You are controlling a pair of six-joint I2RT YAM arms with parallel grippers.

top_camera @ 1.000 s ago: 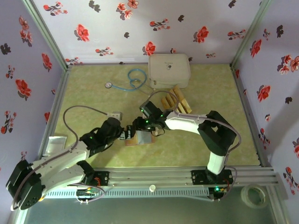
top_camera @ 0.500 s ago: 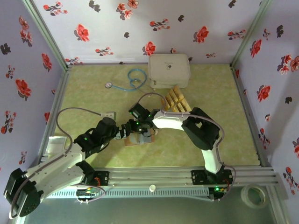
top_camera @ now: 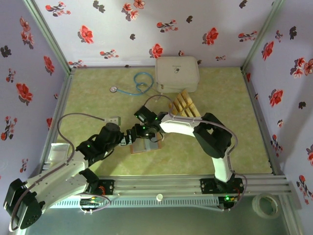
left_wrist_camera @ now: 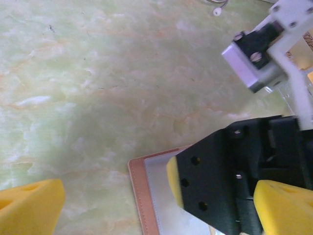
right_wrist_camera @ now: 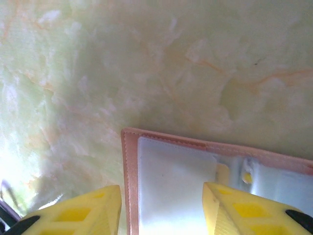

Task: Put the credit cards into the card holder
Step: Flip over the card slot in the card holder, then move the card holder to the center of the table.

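The holder (top_camera: 145,146) lies open on the worktop (top_camera: 98,93), pale inside up, near the middle. The cards (top_camera: 185,104) sit in a fanned row well apart from it, to the far right, just near of the white case (top_camera: 177,73).

The right fingers (right_wrist_camera: 73,213) are apart, hanging low over the holder's left page with nothing seen between them. The left fingers (left_wrist_camera: 29,205) are spread wide, one on each side of the holder's left edge and of the right arm's head, clamped on nothing.

The main risk is crowding: both arms meet over one small holder, and a sideways move by either could knock the other or shove the holder. Nothing seems to pin the holder, so a push from a card edge may slide it or fold it shut.

A small yellow patch shows at a pocket in the right wrist view. I cannot tell if it is a card. If it is one and only partly seated, a nudge could work it loose. The cards stand thin in the separate slots of a wooden rack, so a pinch may slip off.
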